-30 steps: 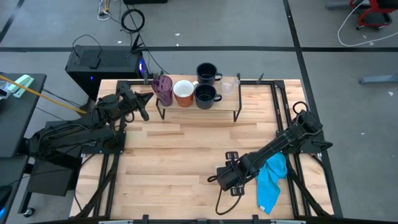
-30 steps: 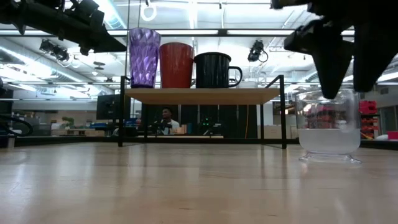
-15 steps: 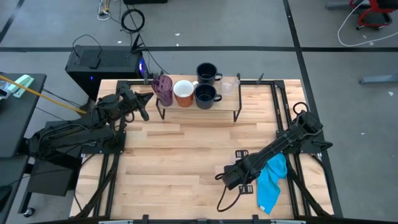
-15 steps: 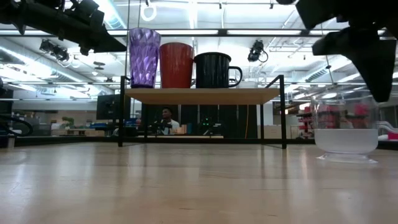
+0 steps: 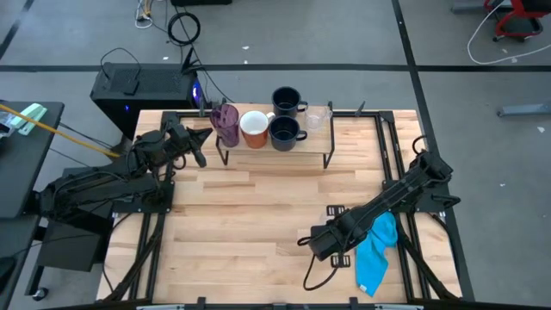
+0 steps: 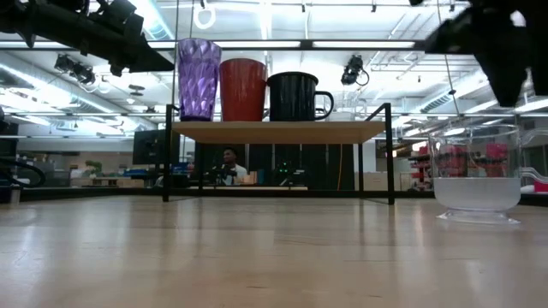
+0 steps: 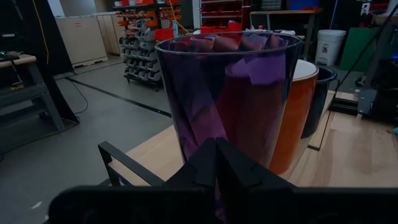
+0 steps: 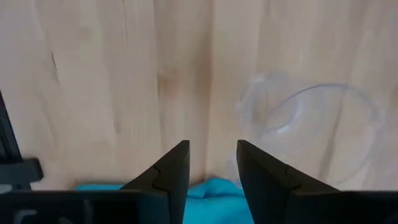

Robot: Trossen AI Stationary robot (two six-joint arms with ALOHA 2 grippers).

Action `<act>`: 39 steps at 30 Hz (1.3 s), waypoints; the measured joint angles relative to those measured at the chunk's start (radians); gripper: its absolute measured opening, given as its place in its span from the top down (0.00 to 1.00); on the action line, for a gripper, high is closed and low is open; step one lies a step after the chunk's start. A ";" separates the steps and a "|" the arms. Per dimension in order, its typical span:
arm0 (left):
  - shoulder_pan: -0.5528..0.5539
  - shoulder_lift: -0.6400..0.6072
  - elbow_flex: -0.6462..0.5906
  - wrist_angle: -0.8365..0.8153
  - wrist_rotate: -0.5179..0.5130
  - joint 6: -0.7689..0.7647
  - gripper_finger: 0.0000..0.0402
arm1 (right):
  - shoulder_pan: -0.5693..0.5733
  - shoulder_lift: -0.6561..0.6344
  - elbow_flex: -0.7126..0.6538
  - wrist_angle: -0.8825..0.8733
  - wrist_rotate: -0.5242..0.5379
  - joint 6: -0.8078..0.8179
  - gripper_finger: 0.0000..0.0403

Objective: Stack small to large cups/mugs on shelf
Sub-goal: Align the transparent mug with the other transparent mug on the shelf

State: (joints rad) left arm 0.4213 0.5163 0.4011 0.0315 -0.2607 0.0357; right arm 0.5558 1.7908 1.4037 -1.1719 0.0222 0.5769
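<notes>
On the shelf (image 6: pixel 278 131) a purple tumbler (image 6: pixel 198 79), a white-and-orange mug (image 6: pixel 243 89) and a dark mug (image 6: pixel 295 96) stand in a row. A second dark mug (image 5: pixel 286 102) and a clear glass (image 5: pixel 317 117) stand at the shelf's far side. Another clear glass (image 6: pixel 475 175) stands upright on the table at the near right. My right gripper (image 8: pixel 213 152) hangs above it, pointing down, open, with the glass (image 8: pixel 311 121) off to one side of its fingers. My left gripper (image 7: pixel 216 158) is shut and level, just left of the tumbler (image 7: pixel 227 99).
A blue cloth (image 5: pixel 376 250) lies crumpled at the table's near right, right next to my right gripper (image 5: pixel 331 244). The shelf's black legs (image 6: pixel 391 154) stand on the far part of the table. A broad stretch of bare wood (image 5: pixel 250 224) lies between the shelf and the near edge.
My right gripper has moved toward the table's right edge and risen clear above the clear glass. The glass first slid a little toward the right along the table with it, then stayed put, upright.
</notes>
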 joint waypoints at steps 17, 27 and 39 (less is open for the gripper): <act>0.000 0.000 0.000 0.000 0.000 0.000 0.96 | -0.045 -0.268 0.012 0.043 0.037 -0.003 0.65; 0.000 0.000 0.000 0.000 0.000 0.000 0.94 | -0.062 -0.418 0.003 0.115 0.286 0.074 0.66; 0.000 0.000 0.000 0.000 0.000 0.000 0.96 | -0.156 -0.262 -0.003 0.112 0.254 0.119 0.66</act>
State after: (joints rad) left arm 0.4213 0.5163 0.4011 0.0319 -0.2604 0.0357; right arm 0.3994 1.5284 1.4006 -1.0596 0.2758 0.6958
